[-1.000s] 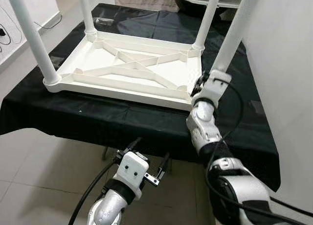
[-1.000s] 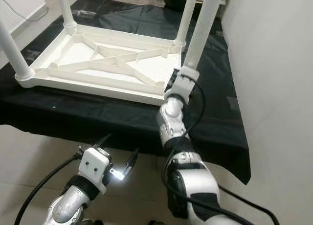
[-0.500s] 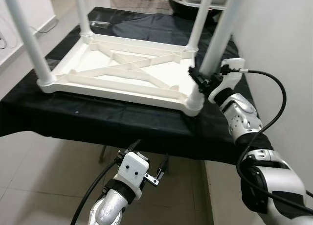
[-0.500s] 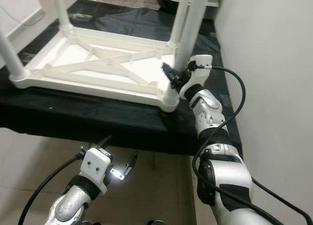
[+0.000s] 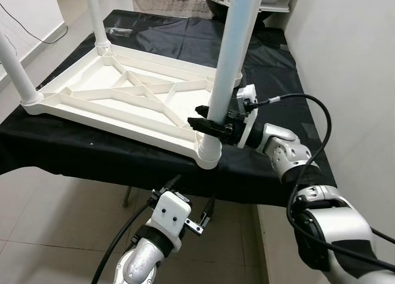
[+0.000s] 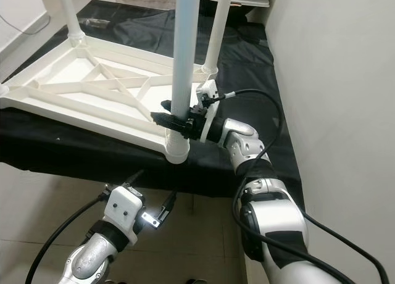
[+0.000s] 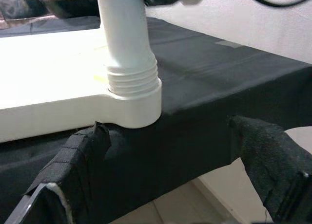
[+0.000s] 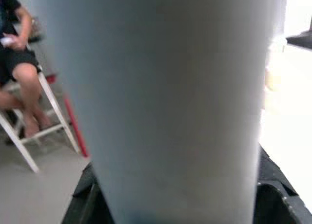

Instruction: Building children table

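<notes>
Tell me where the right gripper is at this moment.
In the left eye view the right gripper is closed around the near right leg of the upturned white table, just above its corner socket, over the black cloth.

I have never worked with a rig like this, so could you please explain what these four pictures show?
It is a humanoid robot with two silver arms. Two pictures come from its head cameras, looking down; the other two from cameras on each wrist. A white plastic children's table lies upside down on a black cloth. The right end effector grips the nearest white table leg, standing in its corner socket. The left end effector hangs open below the table edge, holding nothing.
</notes>
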Robot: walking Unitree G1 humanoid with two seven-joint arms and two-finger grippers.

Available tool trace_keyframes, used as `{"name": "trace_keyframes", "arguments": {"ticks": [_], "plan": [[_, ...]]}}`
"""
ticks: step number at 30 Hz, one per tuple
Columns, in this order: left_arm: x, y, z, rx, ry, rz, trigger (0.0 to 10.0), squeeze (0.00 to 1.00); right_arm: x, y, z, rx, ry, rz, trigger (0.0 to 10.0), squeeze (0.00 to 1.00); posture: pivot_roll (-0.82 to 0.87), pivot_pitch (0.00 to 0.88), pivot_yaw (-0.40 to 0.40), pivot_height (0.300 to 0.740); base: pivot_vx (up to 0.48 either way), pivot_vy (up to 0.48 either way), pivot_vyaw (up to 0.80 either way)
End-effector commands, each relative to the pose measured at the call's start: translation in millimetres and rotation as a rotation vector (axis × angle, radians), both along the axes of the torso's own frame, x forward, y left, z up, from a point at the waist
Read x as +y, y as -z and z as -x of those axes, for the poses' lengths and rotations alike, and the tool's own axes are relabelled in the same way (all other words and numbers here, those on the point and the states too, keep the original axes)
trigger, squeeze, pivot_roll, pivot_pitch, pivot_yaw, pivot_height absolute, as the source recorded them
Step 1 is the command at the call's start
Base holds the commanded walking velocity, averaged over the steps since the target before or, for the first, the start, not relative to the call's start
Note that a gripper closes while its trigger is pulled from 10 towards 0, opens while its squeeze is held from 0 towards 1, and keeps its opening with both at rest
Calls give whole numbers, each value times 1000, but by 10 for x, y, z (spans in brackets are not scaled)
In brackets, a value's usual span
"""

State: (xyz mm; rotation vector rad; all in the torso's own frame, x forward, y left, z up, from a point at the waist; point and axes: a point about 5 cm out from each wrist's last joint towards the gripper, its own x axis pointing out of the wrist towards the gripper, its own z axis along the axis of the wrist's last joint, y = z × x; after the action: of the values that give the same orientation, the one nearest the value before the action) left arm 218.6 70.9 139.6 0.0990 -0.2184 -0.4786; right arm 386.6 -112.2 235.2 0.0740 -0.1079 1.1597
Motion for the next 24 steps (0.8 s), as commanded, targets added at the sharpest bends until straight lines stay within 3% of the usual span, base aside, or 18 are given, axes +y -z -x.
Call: {"name": "trace_keyframes", "arguments": {"ticks": [1, 2, 3, 4, 5, 6, 7, 9, 10, 12, 13, 15, 16, 19, 21, 22, 23, 24], "plan": [[-14, 66, 28, 19, 6, -5, 10000, 0, -12, 54, -95, 41, 202, -45, 0, 0, 133, 132, -94, 740, 0, 0, 0], [-14, 55, 29, 11, 6, -5, 10000, 0, -58, 74, -139, 55, 312, -55, 0, 0, 133, 132, -94, 740, 0, 0, 0], [-14, 55, 29, 11, 6, -5, 10000, 0, -58, 74, -139, 55, 312, -55, 0, 0, 133, 132, -94, 740, 0, 0, 0], [-11, 39, 29, -7, 1, -12, 10000, 0, -116, 105, -180, 65, 436, -54, 0, 0, 128, 131, -94, 740, 0, 0, 0], [-11, 39, 29, -7, 1, -12, 10000, 0, -116, 105, -180, 65, 436, -54, 0, 0, 128, 131, -94, 740, 0, 0, 0], [-5, 4, 18, -35, -14, -13, 10000, 0, -281, 209, -241, 96, 724, -21, 0, 0, 125, 134, -91, 740, 0, 0, 0], [-5, 4, 18, -35, -14, -13, 10000, 0, -281, 209, -241, 96, 724, -21, 0, 0, 125, 134, -91, 740, 0, 0, 0], [3, -10, -1, -42, -30, -8, 10000, 0, -551, 396, -236, 172, 1125, -33, 0, 0, 119, 134, -85, 740, 0, 0, 0], [3, -10, -1, -42, -30, -8, 10000, 0, -551, 396, -236, 172, 1125, -33, 0, 0, 119, 134, -85, 740, 0, 0, 0], [-15, -5, -3, -46, -15, -21, 10000, 0, -664, 514, -166, 194, 1346, -55, 0, 0, 111, 133, -81, 740, 0, 0, 0], [-15, -5, -3, -46, -15, -21, 10000, 0, -664, 514, -166, 194, 1346, -55, 0, 0, 111, 133, -81, 740, 0, 0, 0], [-25, 1, -7, -46, -10, -26, 10000, 0, -677, 617, -75, 228, 1504, -108, 0, 0, 108, 130, -79, 740, 0, 0, 0], [-25, 1, -7, -46, -10, -26, 10000, 0, -677, 617, -75, 228, 1504, -108, 0, 0, 108, 130, -79, 740, 0, 0, 0], [-21, 10, -16, -43, -11, -27, 10000, 0, -544, 636, -17, 248, 1600, -170, 0, 0, 113, 129, -77, 740, 0, 0, 0], [-16, 13, -25, -42, -13, -27, 10000, 0, -397, 607, -22, 268, 1603, -207, 0, 0, 115, 130, -76, 740, 0, 0, 0], [-16, 13, -25, -42, -13, -27, 10000, 0, -397, 607, -22, 268, 1603, -207, 0, 0, 115, 130, -76, 740, 0, 0, 0], [-15, 15, -30, -41, -15, -27, 10000, 0, -320, 571, -43, 255, 1568, -209, 10000, 0, 116, 129, -75, 740, 0, 0, 0], [-15, 15, -30, -41, -15, -27, 10000, 0, -320, 571, -43, 255, 1568, -209, 10000, 0, 116, 129, -75, 740, 0, 0, 0]]}}
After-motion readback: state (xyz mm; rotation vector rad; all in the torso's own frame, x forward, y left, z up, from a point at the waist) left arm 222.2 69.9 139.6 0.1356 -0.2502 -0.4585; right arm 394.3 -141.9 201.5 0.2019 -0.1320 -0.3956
